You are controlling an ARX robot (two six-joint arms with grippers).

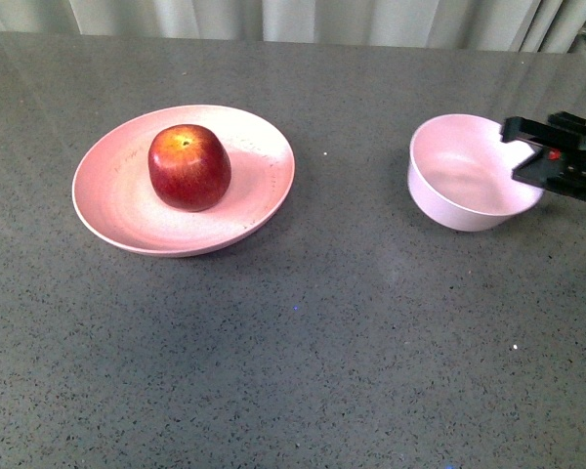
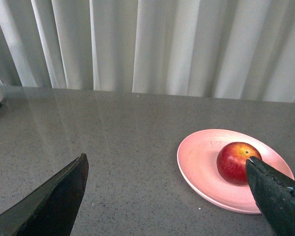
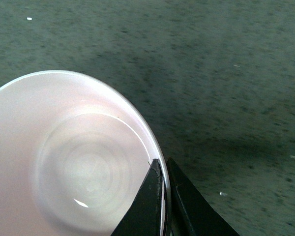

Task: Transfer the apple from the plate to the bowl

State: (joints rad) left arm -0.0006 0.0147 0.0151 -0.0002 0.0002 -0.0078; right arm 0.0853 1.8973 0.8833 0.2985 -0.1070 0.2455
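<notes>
Currently apple [image 1: 188, 166] on plate [image 1: 107, 200]; right fingers [image 3: 148, 206] pinch bowl [image 1: 459, 181] rim.

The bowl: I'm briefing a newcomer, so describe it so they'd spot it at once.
On the dark grey speckled table, look right of the wide pink plate holding the apple. The bowl is the smaller, deeper, paler dish, empty, with the right gripper clamped on its rim.

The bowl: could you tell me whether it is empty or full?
Empty: the bowl shows only its bare inside; the apple sits on the plate.
</notes>
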